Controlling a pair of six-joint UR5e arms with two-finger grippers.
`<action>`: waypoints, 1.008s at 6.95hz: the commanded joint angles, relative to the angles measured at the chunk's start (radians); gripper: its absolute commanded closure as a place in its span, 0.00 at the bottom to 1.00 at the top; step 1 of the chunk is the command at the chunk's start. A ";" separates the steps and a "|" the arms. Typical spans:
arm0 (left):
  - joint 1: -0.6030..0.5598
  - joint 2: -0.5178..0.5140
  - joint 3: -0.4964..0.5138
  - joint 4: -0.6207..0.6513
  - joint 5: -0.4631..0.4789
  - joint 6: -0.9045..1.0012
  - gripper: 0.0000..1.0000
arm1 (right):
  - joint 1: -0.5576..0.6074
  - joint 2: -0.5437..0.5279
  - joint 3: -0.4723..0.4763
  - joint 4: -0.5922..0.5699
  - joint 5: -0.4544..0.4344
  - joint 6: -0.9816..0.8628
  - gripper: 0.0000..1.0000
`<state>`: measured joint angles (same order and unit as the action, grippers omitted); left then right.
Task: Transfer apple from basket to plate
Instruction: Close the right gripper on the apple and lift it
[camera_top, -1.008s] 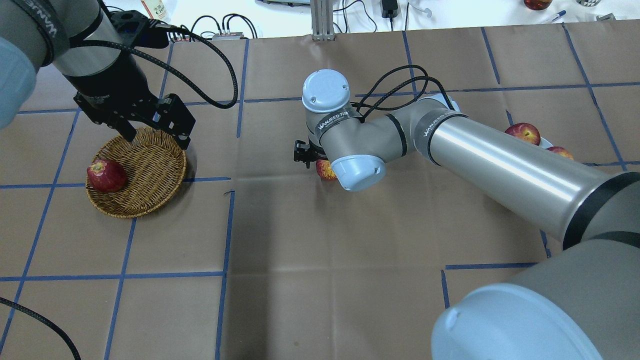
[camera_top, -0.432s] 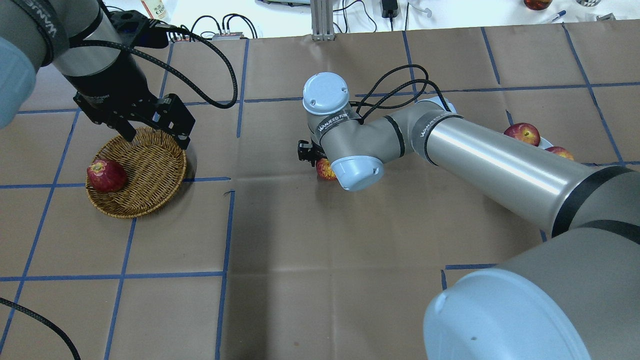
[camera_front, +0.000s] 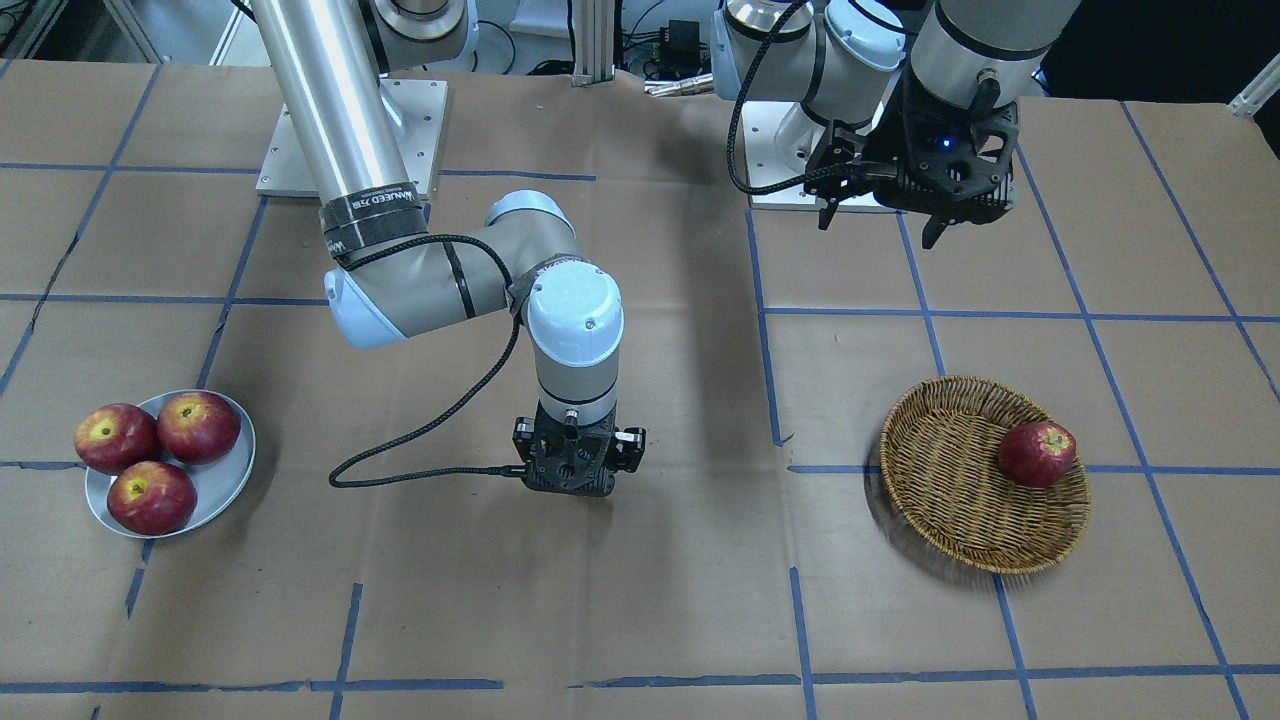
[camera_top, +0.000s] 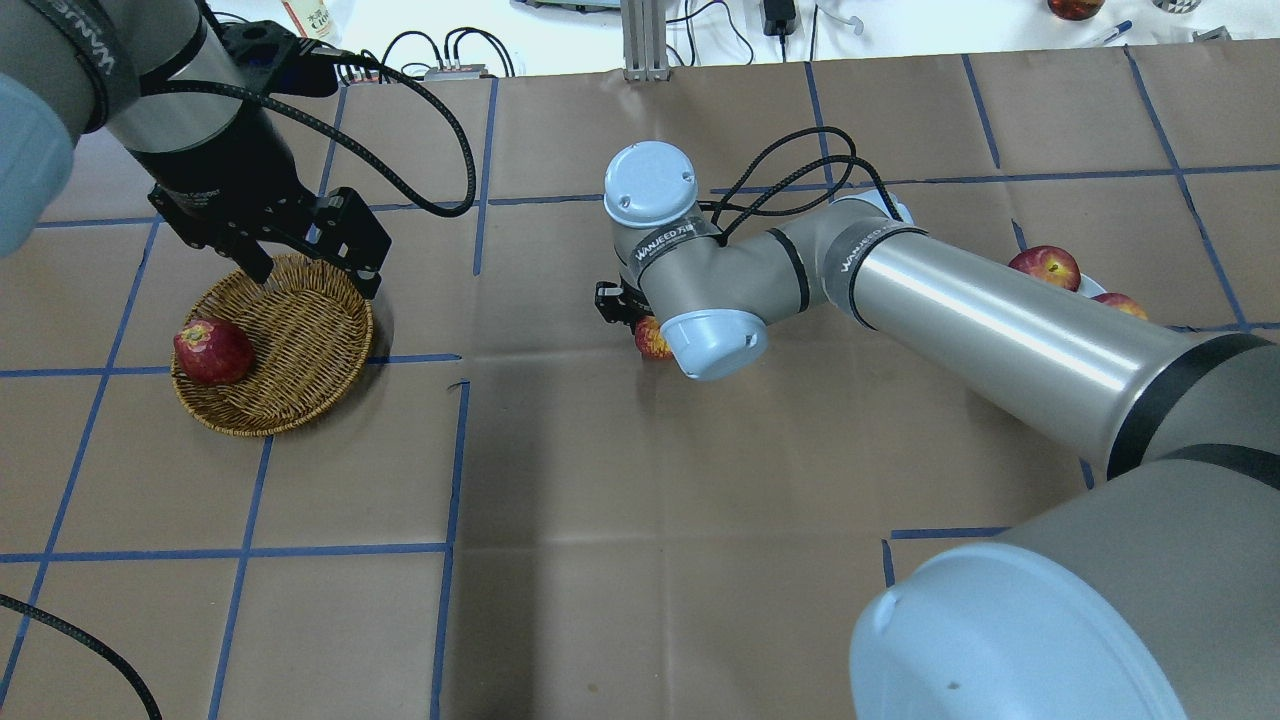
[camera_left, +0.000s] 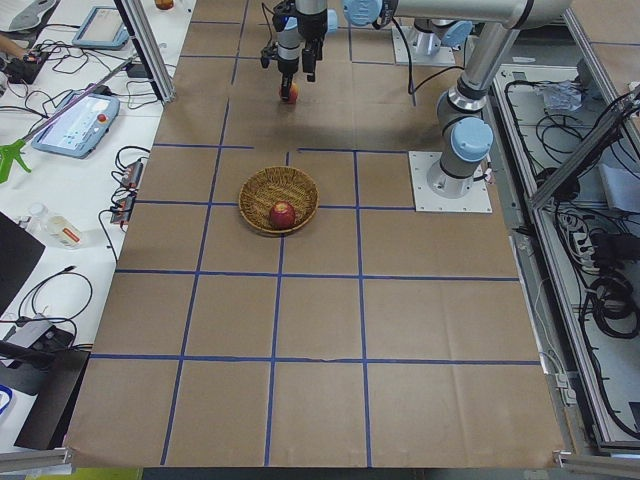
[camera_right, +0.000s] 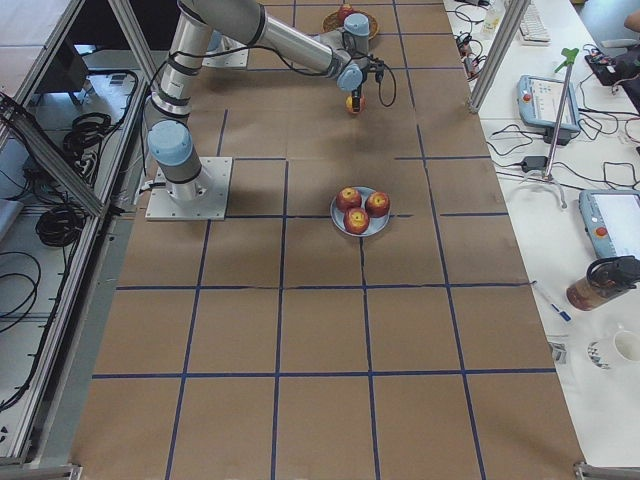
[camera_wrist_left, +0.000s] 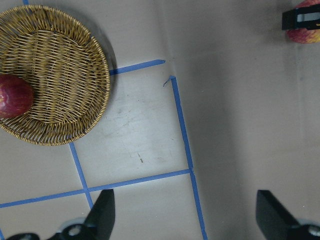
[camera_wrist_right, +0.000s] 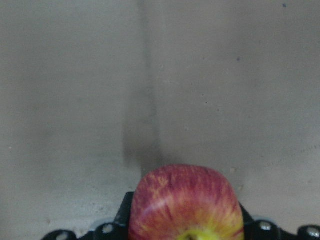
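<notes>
The apple (camera_wrist_right: 185, 202), streaky orange-red with yellow at its stem, sits between the fingers of my right gripper (camera_front: 578, 478) near the table's middle, low over the paper. It also shows in the overhead view (camera_top: 652, 342) under the wrist, and in the left wrist view (camera_wrist_left: 302, 35). The wicker basket (camera_top: 300, 330) (camera_front: 950, 500) holds one darker all-red apple (camera_top: 212, 351). My left gripper (camera_top: 315, 277) hangs open and empty high above bare table, beside the basket. The pale grey-blue plate (camera_front: 218, 490) lies far off on the right arm's side and holds three dark red apples (camera_front: 150, 455).
Brown paper with blue tape lines (camera_top: 450, 450) covers the table. The right arm's long forearm (camera_top: 1000, 330) stretches between the plate and the table's middle. Cables and devices (camera_top: 440, 60) lie past the far edge.
The right arm's elbow and wrist have shifted slightly, and its gripper, open before, is now closing on the apple. The left arm, the basket and its apple have not moved.
</notes>
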<state>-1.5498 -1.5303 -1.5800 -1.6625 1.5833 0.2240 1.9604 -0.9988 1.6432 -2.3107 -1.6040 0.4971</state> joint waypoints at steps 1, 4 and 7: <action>-0.001 -0.001 0.000 0.001 0.000 0.002 0.01 | -0.008 -0.017 -0.047 0.063 -0.002 0.000 0.44; 0.000 -0.002 0.000 0.001 0.000 0.002 0.01 | -0.053 -0.154 -0.163 0.354 -0.011 -0.084 0.45; 0.000 -0.002 0.000 0.001 0.000 0.002 0.01 | -0.318 -0.308 -0.106 0.470 -0.004 -0.424 0.46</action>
<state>-1.5494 -1.5324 -1.5800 -1.6613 1.5831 0.2255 1.7545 -1.2430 1.5094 -1.8862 -1.6087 0.2249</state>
